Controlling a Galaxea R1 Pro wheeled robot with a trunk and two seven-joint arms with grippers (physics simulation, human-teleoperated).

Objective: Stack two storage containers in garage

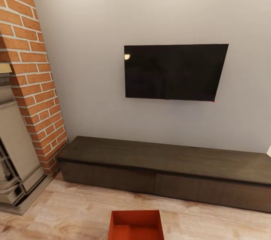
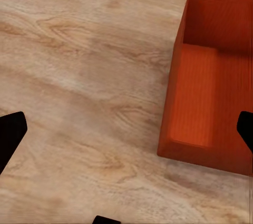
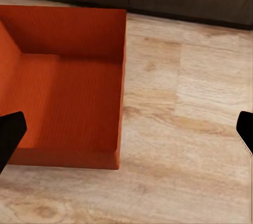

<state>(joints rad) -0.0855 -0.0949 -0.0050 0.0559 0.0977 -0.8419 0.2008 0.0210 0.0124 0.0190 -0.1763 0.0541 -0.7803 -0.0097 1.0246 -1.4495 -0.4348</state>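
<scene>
at the far left of the head view stands a red-brick fireplace (image 1: 32, 70) with a pale stone surround (image 1: 15, 149) at its foot. right of it a plain pale wall (image 1: 94, 44) carries a black tv (image 1: 173, 72) near the centre of the frame, and beneath that a long dark low cabinet (image 1: 165, 170) runs to the right edge. the light wood-plank floor (image 1: 67, 213) fills the bottom strip, and at bottom centre sits one red-orange storage container (image 1: 136, 225), open-topped, cut off by the lower edge, just in front of the cabinet but apart from it.

in the left wrist view the left gripper (image 2: 126, 129) has its dark fingertips spread wide at both frame edges, holding nothing, over bare planks with the container (image 2: 211, 87) at the right. in the right wrist view the right gripper (image 3: 126, 129) is likewise spread wide and holds nothing, with the container (image 3: 63, 87) at the left.
</scene>
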